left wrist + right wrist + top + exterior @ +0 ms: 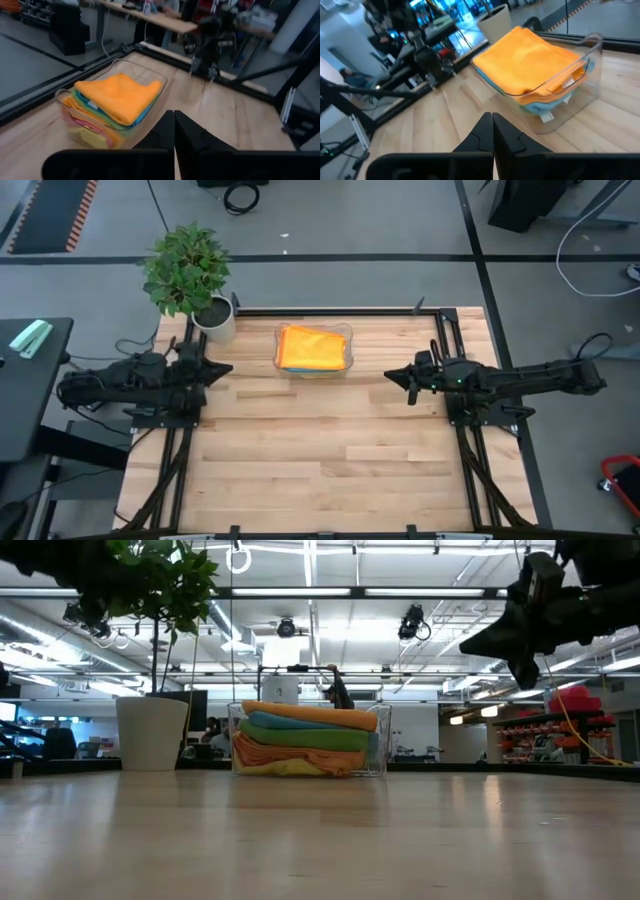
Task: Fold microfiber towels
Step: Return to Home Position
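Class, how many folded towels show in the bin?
5, stacked in the clear bin: orange towel on top, blue towel, green towel, second orange towel, yellow towel lowest. More may be hidden.

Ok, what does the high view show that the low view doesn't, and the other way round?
Only the high view: both whole arms, left gripper facing right gripper across the table. Only the low view: the layers under the blue towel: green towel, second orange towel, yellow towel. Both: the clear bin, the top orange towel, the blue towel, the potted plant.
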You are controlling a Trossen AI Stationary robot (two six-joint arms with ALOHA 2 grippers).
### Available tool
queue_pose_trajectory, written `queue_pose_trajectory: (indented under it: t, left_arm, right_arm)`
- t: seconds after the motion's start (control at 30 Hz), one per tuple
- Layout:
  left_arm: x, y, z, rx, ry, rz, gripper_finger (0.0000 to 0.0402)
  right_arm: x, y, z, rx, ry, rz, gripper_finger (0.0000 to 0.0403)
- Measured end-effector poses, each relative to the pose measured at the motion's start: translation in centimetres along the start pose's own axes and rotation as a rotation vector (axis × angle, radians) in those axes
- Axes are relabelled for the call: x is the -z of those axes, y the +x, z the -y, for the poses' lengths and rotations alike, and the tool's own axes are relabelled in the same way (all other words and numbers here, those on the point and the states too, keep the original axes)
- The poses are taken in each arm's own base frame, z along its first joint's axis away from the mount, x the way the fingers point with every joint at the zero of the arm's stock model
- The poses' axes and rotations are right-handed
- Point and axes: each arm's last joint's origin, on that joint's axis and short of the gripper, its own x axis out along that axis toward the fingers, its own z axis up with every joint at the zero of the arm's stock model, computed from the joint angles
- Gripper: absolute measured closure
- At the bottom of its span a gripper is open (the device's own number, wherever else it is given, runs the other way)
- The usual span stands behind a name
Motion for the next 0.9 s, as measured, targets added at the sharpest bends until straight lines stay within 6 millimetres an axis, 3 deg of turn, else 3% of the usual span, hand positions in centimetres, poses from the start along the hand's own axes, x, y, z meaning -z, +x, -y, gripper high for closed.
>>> queue_pose_trajectory:
  t: [0.47,0.7,0.9]
  left_arm:
    - [7.6,3.1,-1.4,0.099,-0.074,0.128,0.0397]
    - [9.2,3.8,-1.6,0.092,-0.086,0.09,0.0395]
    - [9.2,3.8,-1.6,0.098,-0.085,0.09,0.0392]
  right_arm:
    - [2.9,-0.8,2.0,-0.016,0.078,0.034,0.0401]
    - [3.6,-0.9,2.4,-0.009,0.035,0.012,0.0401]
    - [3.8,-0.9,2.5,0.002,-0.002,-0.01,0.0401]
